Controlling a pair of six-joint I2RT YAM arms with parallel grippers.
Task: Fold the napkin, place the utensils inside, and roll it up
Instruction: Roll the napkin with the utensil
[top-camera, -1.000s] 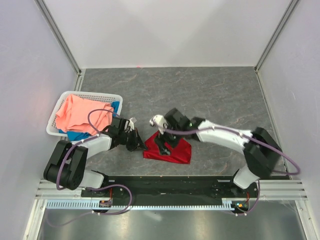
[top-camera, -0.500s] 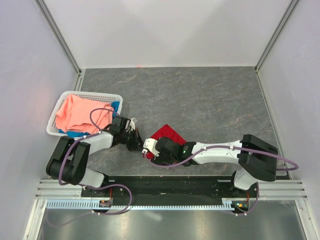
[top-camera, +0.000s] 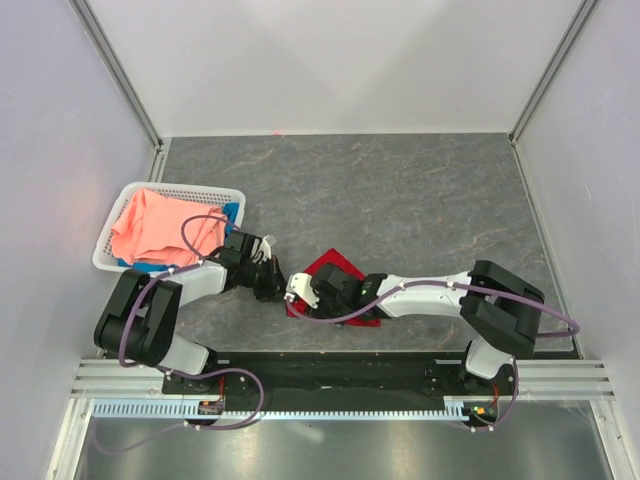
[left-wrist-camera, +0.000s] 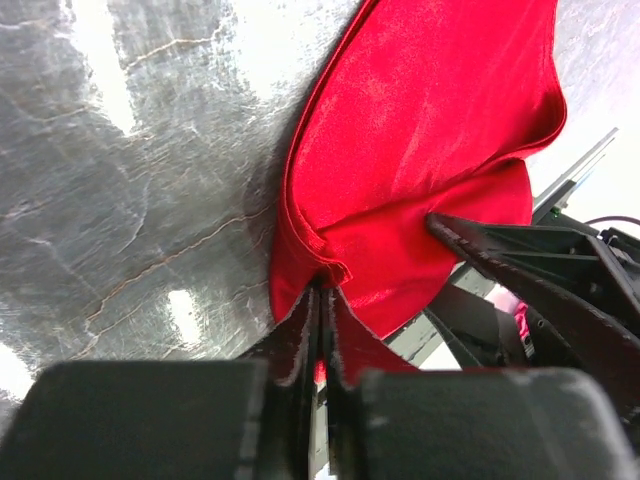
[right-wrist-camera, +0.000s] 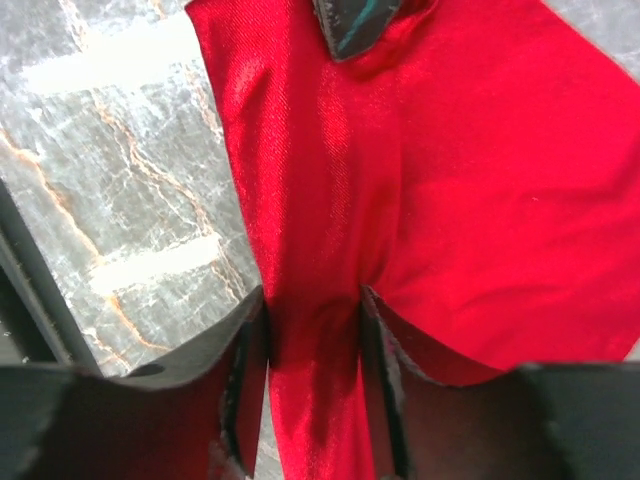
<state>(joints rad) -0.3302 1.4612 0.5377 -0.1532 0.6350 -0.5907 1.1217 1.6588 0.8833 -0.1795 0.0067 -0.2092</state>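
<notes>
The deep red napkin (top-camera: 338, 266) lies mostly flat near the table's front, between my two arms. My left gripper (top-camera: 275, 288) sits at its left edge. In the left wrist view its fingers (left-wrist-camera: 322, 290) are pinched on a corner of the napkin (left-wrist-camera: 430, 130). My right gripper (top-camera: 300, 298) reaches in from the right, low at the same left end. In the right wrist view its jaws (right-wrist-camera: 312, 300) are half narrowed, both pads pressing a raised fold of the napkin (right-wrist-camera: 480, 200). The utensils are out of view.
A white basket (top-camera: 185, 187) holding a salmon-pink cloth (top-camera: 150, 225) and a blue cloth (top-camera: 152, 270) stands at the left, just behind my left arm. Walls close the table on three sides. The black base rail (top-camera: 340, 368) runs along the near edge.
My right arm swung from above the napkin down to its left near end, and its jaws narrowed onto a fold. The napkin stayed mostly flat. My left gripper stayed at the napkin's edge.
</notes>
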